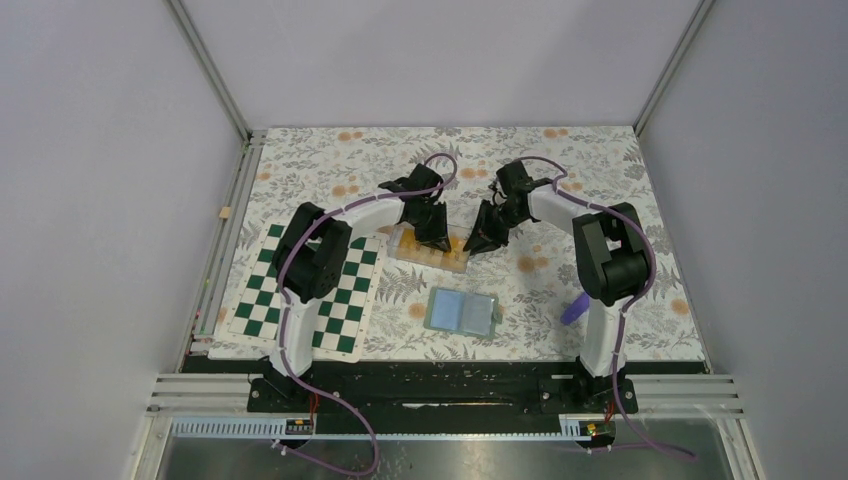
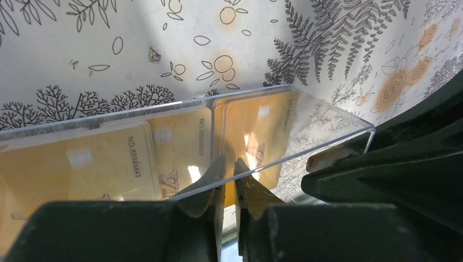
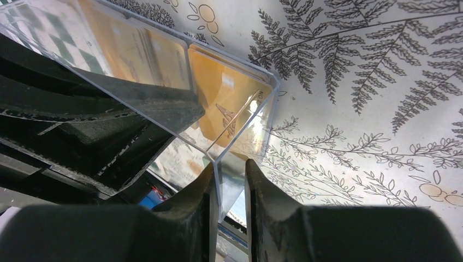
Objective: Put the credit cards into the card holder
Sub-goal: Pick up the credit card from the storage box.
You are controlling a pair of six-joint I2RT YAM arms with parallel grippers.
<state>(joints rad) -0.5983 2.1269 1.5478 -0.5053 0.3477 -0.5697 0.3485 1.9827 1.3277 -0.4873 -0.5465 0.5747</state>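
The credit cards (image 1: 430,247) lie flat in overlapping orange stacks inside a clear tray (image 1: 458,265) at the centre of the table (image 1: 600,180). The blue card holder (image 1: 463,312) lies open nearer the arm bases, apart from the tray. The right gripper (image 3: 229,180) is closed on the tray's end wall at the corner, with the clear plate running between its fingers. The left gripper (image 2: 230,172) reaches over the tray's long wall above the cards, its jaws drawn to a narrow slit. No card is caught between them. Judged from their appearance, the cards are light, thin, stiff and glossy. They will likely slide on one another and on the tray floor, and more than one may lift at once. Take hold of a single card by a free short edge, pinching across its thickness. The tray itself is rigid but light and probably shifts easily, so keep it clamped while a card is drawn out.
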